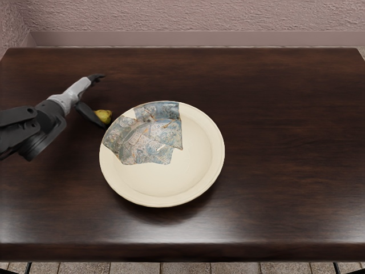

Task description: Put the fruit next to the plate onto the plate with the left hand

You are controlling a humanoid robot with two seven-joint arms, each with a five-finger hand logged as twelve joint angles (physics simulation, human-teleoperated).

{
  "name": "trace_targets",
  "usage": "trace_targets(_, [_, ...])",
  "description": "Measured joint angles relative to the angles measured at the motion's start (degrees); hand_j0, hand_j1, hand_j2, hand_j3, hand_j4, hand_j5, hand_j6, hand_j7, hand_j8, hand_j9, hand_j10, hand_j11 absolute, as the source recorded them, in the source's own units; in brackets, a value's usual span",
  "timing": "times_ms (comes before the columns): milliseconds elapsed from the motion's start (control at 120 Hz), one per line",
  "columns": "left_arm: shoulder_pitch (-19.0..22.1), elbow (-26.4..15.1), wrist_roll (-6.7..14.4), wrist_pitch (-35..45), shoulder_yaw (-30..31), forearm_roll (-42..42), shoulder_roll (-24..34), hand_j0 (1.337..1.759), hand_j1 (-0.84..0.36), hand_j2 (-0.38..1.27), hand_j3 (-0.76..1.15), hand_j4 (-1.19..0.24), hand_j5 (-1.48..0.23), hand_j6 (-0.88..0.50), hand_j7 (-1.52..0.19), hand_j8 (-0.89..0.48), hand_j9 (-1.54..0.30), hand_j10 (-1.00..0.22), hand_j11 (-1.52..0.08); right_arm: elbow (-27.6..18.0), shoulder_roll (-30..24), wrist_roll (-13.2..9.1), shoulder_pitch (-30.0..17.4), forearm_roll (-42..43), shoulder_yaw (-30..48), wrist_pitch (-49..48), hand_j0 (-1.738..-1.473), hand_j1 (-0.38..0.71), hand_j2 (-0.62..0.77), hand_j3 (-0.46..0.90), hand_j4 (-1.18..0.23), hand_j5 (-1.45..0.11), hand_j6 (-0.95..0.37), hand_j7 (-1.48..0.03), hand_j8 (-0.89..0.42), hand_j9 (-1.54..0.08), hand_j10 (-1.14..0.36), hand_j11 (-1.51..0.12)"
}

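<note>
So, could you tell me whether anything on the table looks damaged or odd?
Only the plate: its blue-grey pattern covers just a jagged patch at the upper left, the rest plain cream, like a torn decal. The fruit lies on the table by the left hand.

Left arm [34, 127] enters from left edge, forearm slanting up-right; left hand [80, 97] fingers [90, 113] spread apart.

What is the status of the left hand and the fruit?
Left hand open, close to the fruit, no grasp. Fruit on the table by the left rim of the plate. Right hand not in view. Nothing in between.
</note>
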State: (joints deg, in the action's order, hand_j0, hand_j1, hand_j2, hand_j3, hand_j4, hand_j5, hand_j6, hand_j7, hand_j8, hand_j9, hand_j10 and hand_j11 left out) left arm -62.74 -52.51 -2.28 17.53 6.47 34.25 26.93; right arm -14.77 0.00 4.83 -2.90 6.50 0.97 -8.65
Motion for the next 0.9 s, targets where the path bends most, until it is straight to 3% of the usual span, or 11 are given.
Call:
trace_targets(183, [-0.3, 0.4, 0.0, 0.3, 0.7, -0.2, -2.7, 1.658, 0.10, 0.04, 0.00, -0.21, -0.27, -0.21, -0.27, -0.21, -0.27, -0.21, -0.27, 0.0, 0.0, 0.0, 0.0, 0.0, 0.0, 0.0, -1.658, -0.33, 0.00, 0.00, -0.02, -0.02, -0.02, -0.02, -0.02, -0.02, -0.02, -0.02])
trace_targets(575, [0.3, 0.5, 0.0, 0.3, 1.9, 0.0, -2.2, 1.658, -0.12, 0.04, 0.00, -0.38, -0.51, -0.38, -0.51, -0.38, -0.51, -0.38, -0.51, 0.0, 0.0, 0.0, 0.0, 0.0, 0.0, 0.0, -1.658, -0.33, 0.00, 0.00, -0.02, -0.02, -0.02, -0.02, -0.02, -0.02, -0.02, -0.02])
trace_targets(900, [0.4, 0.5, 0.2, 0.6, 3.1, 0.1, -1.9, 1.657, -0.22, 0.07, 0.00, -0.47, -0.63, -0.47, -0.63, -0.47, -0.63, -0.47, -0.63, 0.0, 0.0, 0.0, 0.0, 0.0, 0.0, 0.0, -1.658, -0.33, 0.00, 0.00, -0.02, -0.02, -0.02, -0.02, -0.02, -0.02, -0.02, -0.02])
